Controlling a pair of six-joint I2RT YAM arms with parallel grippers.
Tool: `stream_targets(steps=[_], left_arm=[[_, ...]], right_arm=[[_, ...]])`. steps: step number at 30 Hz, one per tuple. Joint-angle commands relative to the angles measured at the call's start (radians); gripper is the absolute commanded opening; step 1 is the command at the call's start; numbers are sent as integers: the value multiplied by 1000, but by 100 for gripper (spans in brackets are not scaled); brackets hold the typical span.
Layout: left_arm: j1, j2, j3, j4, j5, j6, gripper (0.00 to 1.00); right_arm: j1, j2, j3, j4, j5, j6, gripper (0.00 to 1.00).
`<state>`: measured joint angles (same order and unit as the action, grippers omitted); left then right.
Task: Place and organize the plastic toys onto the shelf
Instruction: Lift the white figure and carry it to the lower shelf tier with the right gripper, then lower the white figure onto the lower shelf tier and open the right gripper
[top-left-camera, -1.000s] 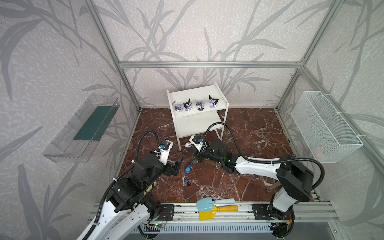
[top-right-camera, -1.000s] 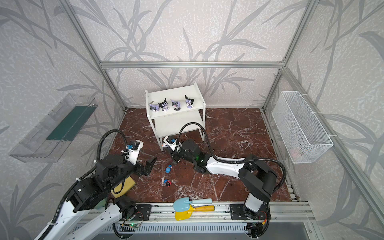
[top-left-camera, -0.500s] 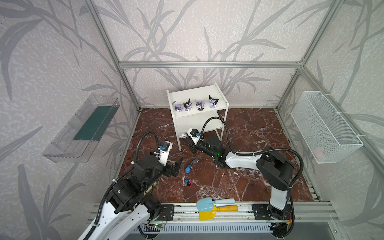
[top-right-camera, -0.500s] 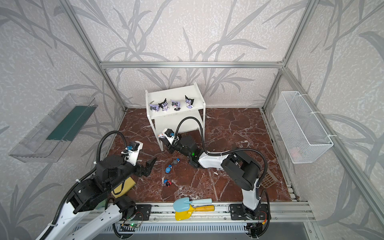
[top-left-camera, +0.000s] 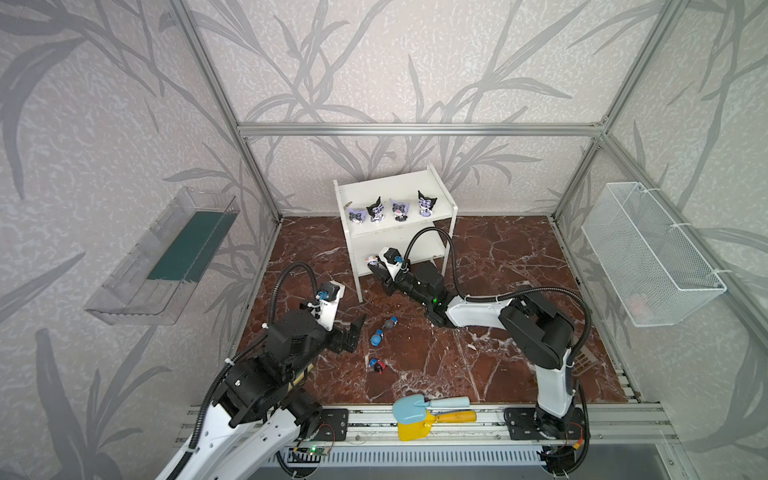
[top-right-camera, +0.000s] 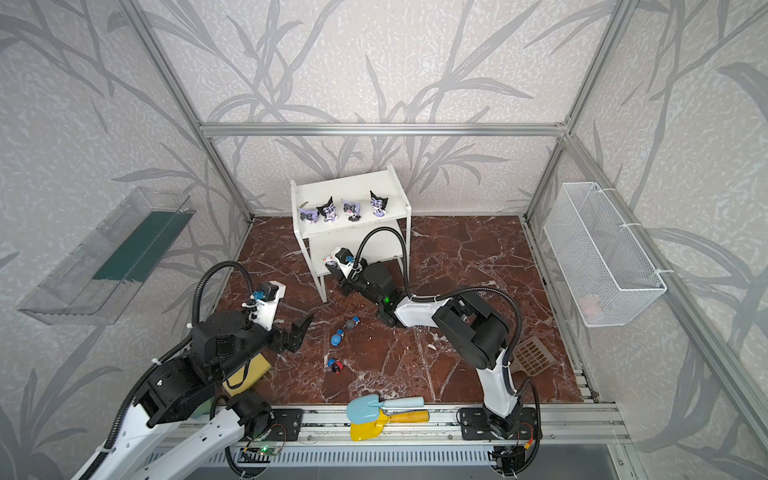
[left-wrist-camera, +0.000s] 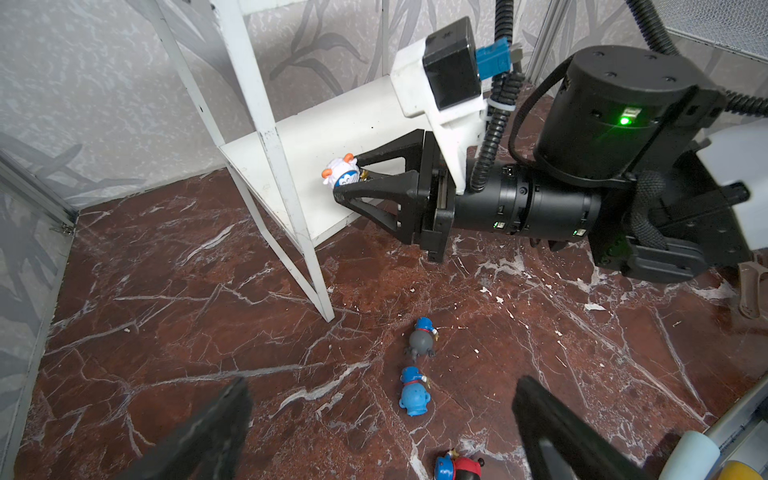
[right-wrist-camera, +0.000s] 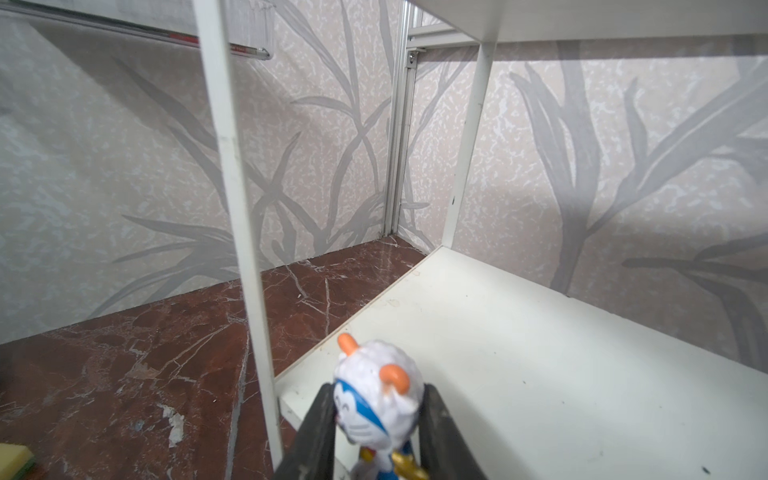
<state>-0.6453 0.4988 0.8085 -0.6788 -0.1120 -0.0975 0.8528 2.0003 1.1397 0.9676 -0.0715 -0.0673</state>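
White and glossy, the horned figurine (left-wrist-camera: 341, 174) is pinched between the two black, wedge-shaped fingers of the right claw (left-wrist-camera: 347, 178). Its orange horns and blue-outlined smiling face poke out past the tips. It is held at the front corner of the lower board of the shelf (top-left-camera: 390, 187), just beside a thin, square front leg; whether it touches the flat board I cannot tell. On the shelf's top board four pointed-eared figurines (top-left-camera: 399, 210) in purple, black and white stand upright in a row. In front of the shelf, on the red-brown marbled desk (top-left-camera: 498, 257), three rounded plastic toys lie tipped over: a grey-bodied toy (left-wrist-camera: 420, 340) nearest the leg, a blue toy (left-wrist-camera: 413, 392) beyond it, and a red and black toy (left-wrist-camera: 459, 467) farthest out. The left claw (top-left-camera: 352, 334) hovers near them, in front of the shelf, its jaws spread wide and empty.
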Motion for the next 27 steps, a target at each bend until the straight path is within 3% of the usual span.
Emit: stream_targets(steps=[1, 27], left_arm=[[4, -6, -9, 16, -19, 1, 100], [12, -8, -12, 25, -6, 2, 99]], right_arm=[[-6, 11, 39, 50, -9, 16, 23], [-6, 114, 67, 152, -34, 72, 25]])
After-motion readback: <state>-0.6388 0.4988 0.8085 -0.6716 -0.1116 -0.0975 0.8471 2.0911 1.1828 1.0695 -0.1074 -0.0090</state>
